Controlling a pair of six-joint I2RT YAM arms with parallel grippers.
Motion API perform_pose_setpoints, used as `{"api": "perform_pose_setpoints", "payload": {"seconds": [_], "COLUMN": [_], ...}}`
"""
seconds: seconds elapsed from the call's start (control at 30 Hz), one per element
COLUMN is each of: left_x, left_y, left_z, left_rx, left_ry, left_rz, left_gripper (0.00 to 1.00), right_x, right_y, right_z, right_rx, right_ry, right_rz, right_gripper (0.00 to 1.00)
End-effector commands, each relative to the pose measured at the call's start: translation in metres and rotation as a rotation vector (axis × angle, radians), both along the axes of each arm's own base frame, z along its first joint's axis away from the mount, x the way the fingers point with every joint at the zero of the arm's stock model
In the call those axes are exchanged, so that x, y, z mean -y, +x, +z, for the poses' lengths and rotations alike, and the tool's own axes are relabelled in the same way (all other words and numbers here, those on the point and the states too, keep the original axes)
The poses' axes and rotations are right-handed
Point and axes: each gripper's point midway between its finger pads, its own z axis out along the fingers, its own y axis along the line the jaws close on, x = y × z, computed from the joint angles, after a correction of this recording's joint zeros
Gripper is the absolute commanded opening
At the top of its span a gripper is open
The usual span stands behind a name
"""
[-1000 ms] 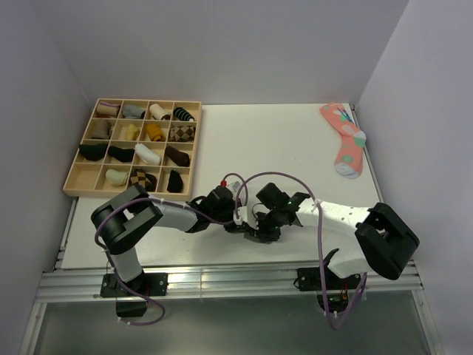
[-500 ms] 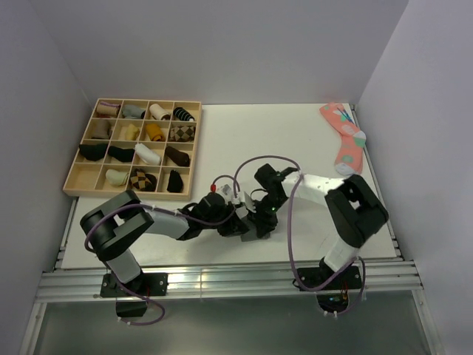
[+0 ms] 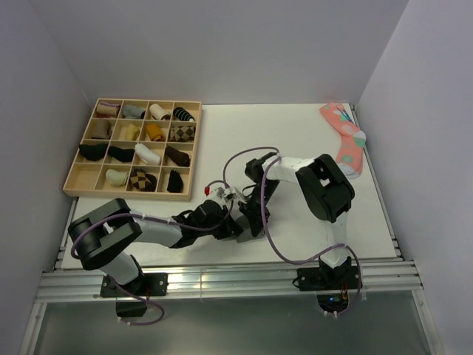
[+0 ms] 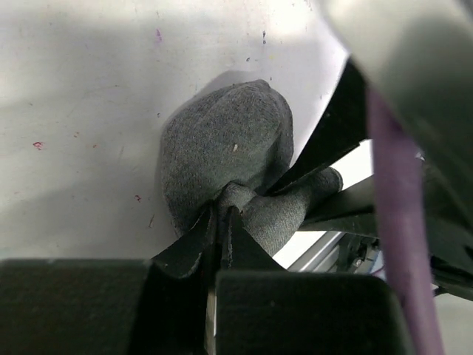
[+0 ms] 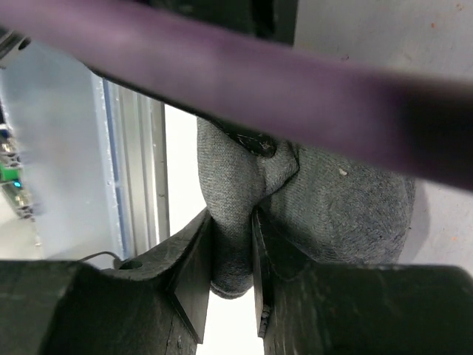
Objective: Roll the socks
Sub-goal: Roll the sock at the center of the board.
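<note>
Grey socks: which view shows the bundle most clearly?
Left wrist: the grey socks show as a rounded bundle, pinched by the left gripper. Right wrist has a cable across them; the top view barely shows them.

The socks point(image 4: 225, 144) are plain charcoal-grey knit, no pattern. By the far edge lies a salmon-pink sock point(image 3: 346, 151) with coloured dots and a grey toe. The wooden tray point(image 3: 126, 195) is pale tan, and its rolls point(image 3: 140, 179) are black, tan, white, mustard and brown-checked. The cable point(image 4: 395, 185) is purple and the table point(image 3: 281, 133) white.
</note>
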Motion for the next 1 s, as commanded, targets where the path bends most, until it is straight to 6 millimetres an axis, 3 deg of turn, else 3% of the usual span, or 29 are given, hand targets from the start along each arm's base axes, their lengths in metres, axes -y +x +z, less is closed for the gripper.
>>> {"api": "perform_pose_setpoints", "payload": {"seconds": [0.0, 0.33, 0.57, 0.97], "left_x": [-0.014, -0.013, -0.02, -0.028], "left_y": [-0.008, -0.001, 0.003, 0.0], "left_z": [-0.009, 0.013, 0.037, 0.075], "left_rx": [0.138, 0.31, 0.41, 0.598], "left_ry": [0.098, 0.05, -0.003, -0.05], "left_rz": [-0.071, -0.048, -0.015, -0.035], "left_gripper": [0.0, 0.16, 0.31, 0.41], "right_x": [0.023, 0.028, 0.029, 0.032], "right_y": [0.012, 0.027, 0.026, 0.025], "right_z": [-0.01, -0.034, -0.039, -0.044], "right_rx": [-0.026, 0.04, 0.045, 0.033], "right_ry": [-0.201, -0.295, -0.306, -0.346], "right_rz": [-0.093, -0.151, -0.156, -0.152], "right_gripper": [0.31, 0.26, 0.25, 0.19]}}
